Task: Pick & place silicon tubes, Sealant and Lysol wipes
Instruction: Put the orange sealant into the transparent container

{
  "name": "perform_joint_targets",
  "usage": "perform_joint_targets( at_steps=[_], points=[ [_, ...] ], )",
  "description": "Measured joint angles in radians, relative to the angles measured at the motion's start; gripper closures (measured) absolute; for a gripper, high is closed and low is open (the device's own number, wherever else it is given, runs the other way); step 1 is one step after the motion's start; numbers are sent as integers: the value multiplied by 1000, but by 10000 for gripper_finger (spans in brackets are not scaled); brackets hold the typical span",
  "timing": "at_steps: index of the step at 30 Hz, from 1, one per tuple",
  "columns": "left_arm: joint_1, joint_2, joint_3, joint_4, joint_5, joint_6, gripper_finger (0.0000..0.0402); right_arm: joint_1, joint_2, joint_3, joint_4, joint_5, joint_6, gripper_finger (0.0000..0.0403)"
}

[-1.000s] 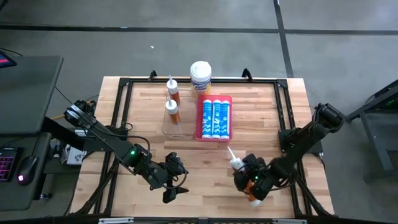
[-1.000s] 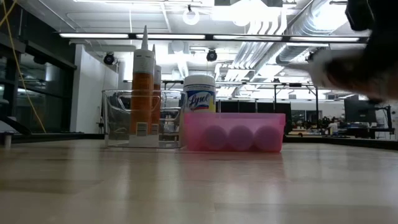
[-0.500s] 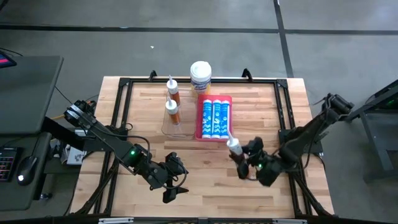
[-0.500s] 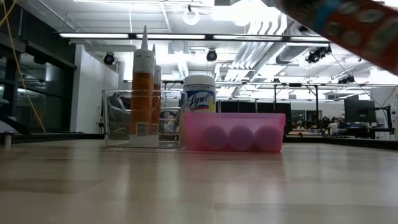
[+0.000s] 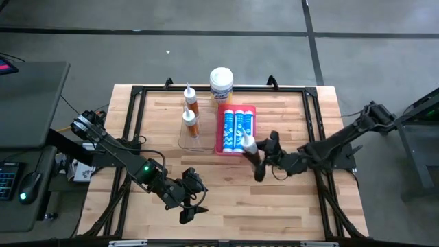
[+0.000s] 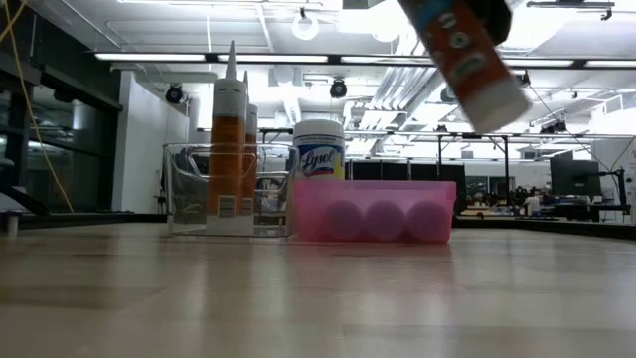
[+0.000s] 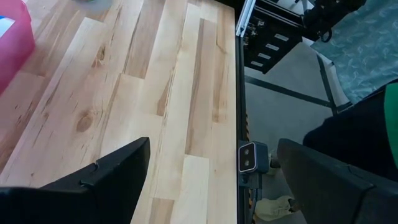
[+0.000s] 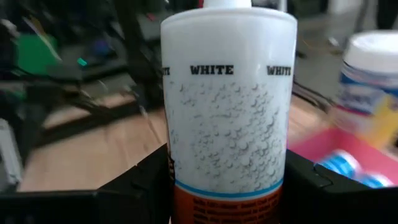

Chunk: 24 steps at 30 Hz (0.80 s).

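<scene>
Carrying a cartridge (image 5: 250, 146) toward the bins, right gripper (image 5: 264, 159) clamped on it
Two cartridges stand in the clear bin (image 5: 193, 140), three tubes fill the pink tray (image 5: 221, 130), wipes (image 5: 221, 84) behind; left gripper (image 5: 194, 206) spread, idle at the near edge

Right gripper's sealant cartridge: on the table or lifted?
Lifted. The right gripper holds the sealant cartridge tilted, clear above the table in the low view.

Two dark jointed arms, green indicator light on the left arm (image 5: 145, 168)
</scene>
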Motion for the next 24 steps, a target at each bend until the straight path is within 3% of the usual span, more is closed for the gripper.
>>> perform_joint_targets(
  at_steps=[6, 16, 20, 24],
  points=[
    [0, 0, 0, 0, 0, 0, 56, -73, -3, -117, 332, -133, -183, 204],
    [0, 0, 0, 0, 0, 0, 56, -249, -3, -148, 442, -468, -455, 204],
    [0, 0, 0, 0, 0, 0, 56, -304, -3, -148, 494, -549, -473, 204],
    [0, 0, 0, 0, 0, 0, 56, -344, 8, -148, 676, -606, -534, 204]
  ],
)
